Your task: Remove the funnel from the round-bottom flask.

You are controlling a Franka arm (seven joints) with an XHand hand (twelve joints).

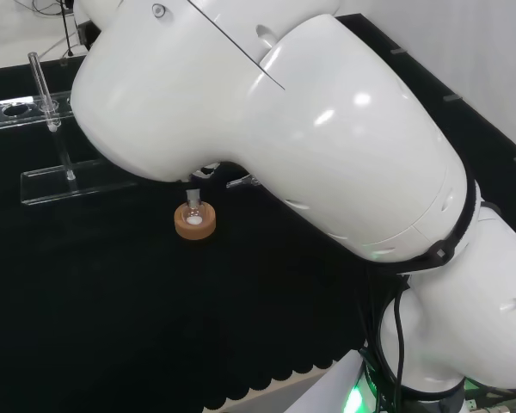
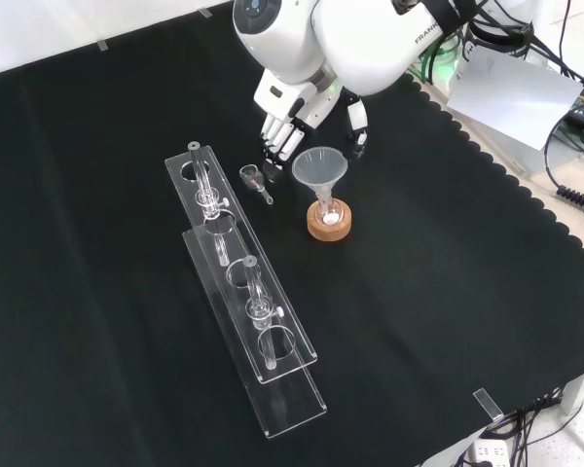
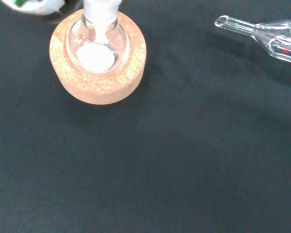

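Note:
A small round-bottom flask (image 2: 329,209) with white powder in it sits on a cork ring (image 2: 329,225) near the middle of the cloth in the front view. A clear funnel (image 2: 319,167) stands in its neck. The hand (image 2: 292,107) hangs just above and behind the funnel, fingers pointing down and spread either side of the rim, apart from it. In the wrist view the flask (image 3: 98,44) and cork ring (image 3: 98,80) are close. In the head view the flask (image 1: 193,212) and its cork ring (image 1: 194,227) peek out under the arm's white link.
A small clear glass scoop (image 2: 256,181) lies left of the funnel in the front view, also seen as the glass scoop (image 3: 269,34) in the wrist view. One long clear two-tier rack with upright posts stands to the left. The cloth's scalloped edge (image 2: 526,204) runs along the right.

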